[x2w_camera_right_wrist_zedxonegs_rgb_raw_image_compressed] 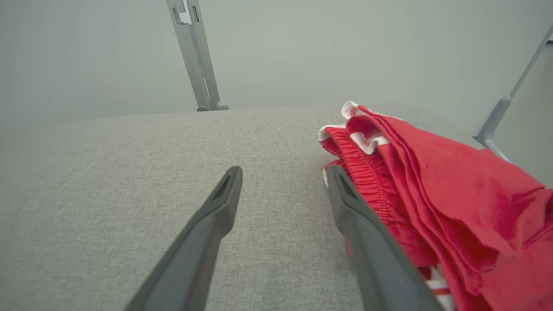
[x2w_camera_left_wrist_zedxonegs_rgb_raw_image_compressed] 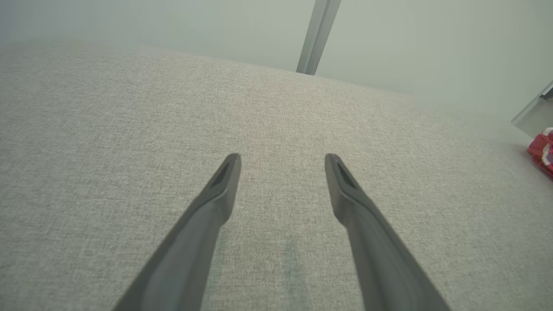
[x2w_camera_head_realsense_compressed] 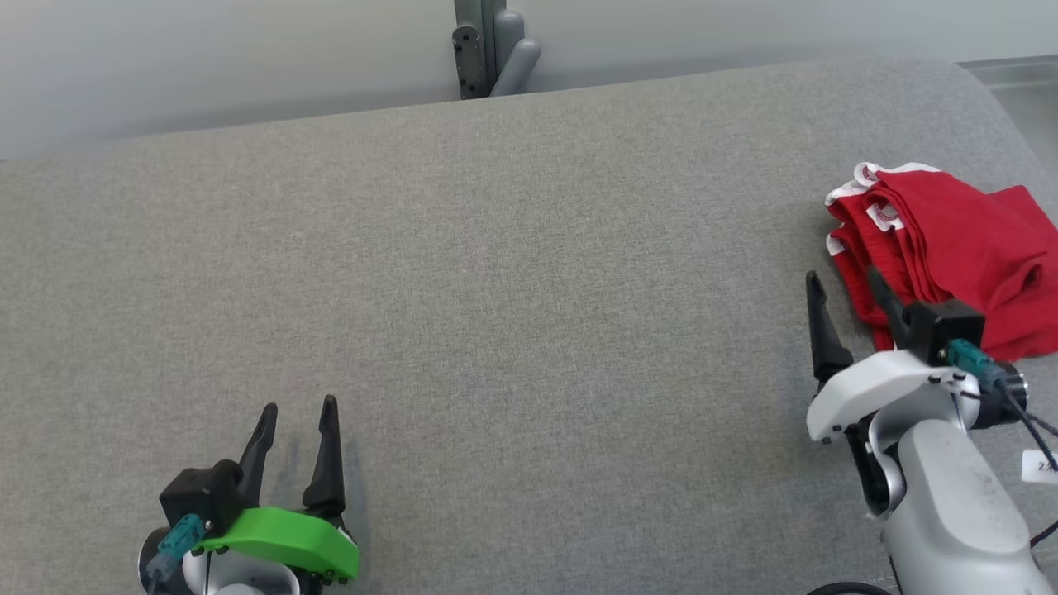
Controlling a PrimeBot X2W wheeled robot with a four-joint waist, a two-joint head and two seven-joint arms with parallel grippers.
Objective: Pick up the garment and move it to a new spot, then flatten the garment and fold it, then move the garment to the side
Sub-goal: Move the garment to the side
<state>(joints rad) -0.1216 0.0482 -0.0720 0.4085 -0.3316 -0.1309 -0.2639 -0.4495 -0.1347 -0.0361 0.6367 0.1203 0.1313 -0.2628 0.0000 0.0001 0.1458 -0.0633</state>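
Note:
The garment (x2w_camera_head_realsense_compressed: 959,248) is red with white trim and lies folded in a thick stack at the right side of the grey fabric surface (x2w_camera_head_realsense_compressed: 496,289). My right gripper (x2w_camera_head_realsense_compressed: 843,289) stands open at the stack's near left edge, nothing between its fingers. In the right wrist view the garment (x2w_camera_right_wrist_zedxonegs_rgb_raw_image_compressed: 453,203) lies against the right finger (x2w_camera_right_wrist_zedxonegs_rgb_raw_image_compressed: 367,233), and the gripper (x2w_camera_right_wrist_zedxonegs_rgb_raw_image_compressed: 283,172) gapes over bare fabric. My left gripper (x2w_camera_head_realsense_compressed: 297,413) is open at the lower left, far from the garment. In the left wrist view the gripper (x2w_camera_left_wrist_zedxonegs_rgb_raw_image_compressed: 283,160) is empty, and a corner of the garment (x2w_camera_left_wrist_zedxonegs_rgb_raw_image_compressed: 542,151) peeks in at the right edge.
A grey metal post (x2w_camera_head_realsense_compressed: 488,49) rises behind the surface's far edge, against a pale wall. The surface curves down at its right end near the garment. A second grey bar (x2w_camera_right_wrist_zedxonegs_rgb_raw_image_compressed: 497,125) slants behind the garment in the right wrist view.

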